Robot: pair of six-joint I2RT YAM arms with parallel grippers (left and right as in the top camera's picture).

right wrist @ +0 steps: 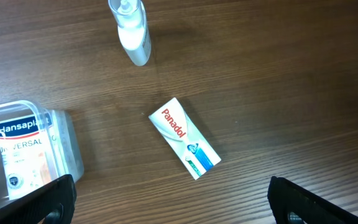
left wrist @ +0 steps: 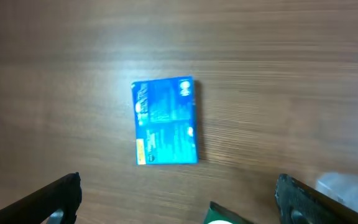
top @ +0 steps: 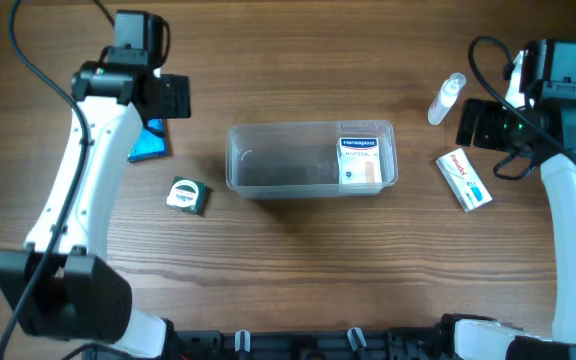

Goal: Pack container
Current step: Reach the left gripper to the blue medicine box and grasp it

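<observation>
While both arms hang above the brown wooden table [top: 298,270], the items lie as follows.

Item 1: clear rectangular plastic container [top: 268,168] with rounded corners and a rim, at the table's centre, upright, open side up.
Item 2: white and blue Hansaplast plaster box [top: 359,160], inside the container at its right end.
Item 3: flat blue rectangular packet [left wrist: 165,121], on the table left of the container, well apart from it.
Item 4: small green and white box [top: 187,194], near the container's left end, not touching.
Item 5: small clear spray bottle [right wrist: 132,28], standing upright at the right.
Item 6: white Panadol carton [right wrist: 185,138], near the bottle, flat on the wood.

Left gripper [left wrist: 179,202]: fingers spread wide, empty, above the blue packet.
Right gripper [right wrist: 176,202]: fingers spread wide, empty, above the carton.
</observation>
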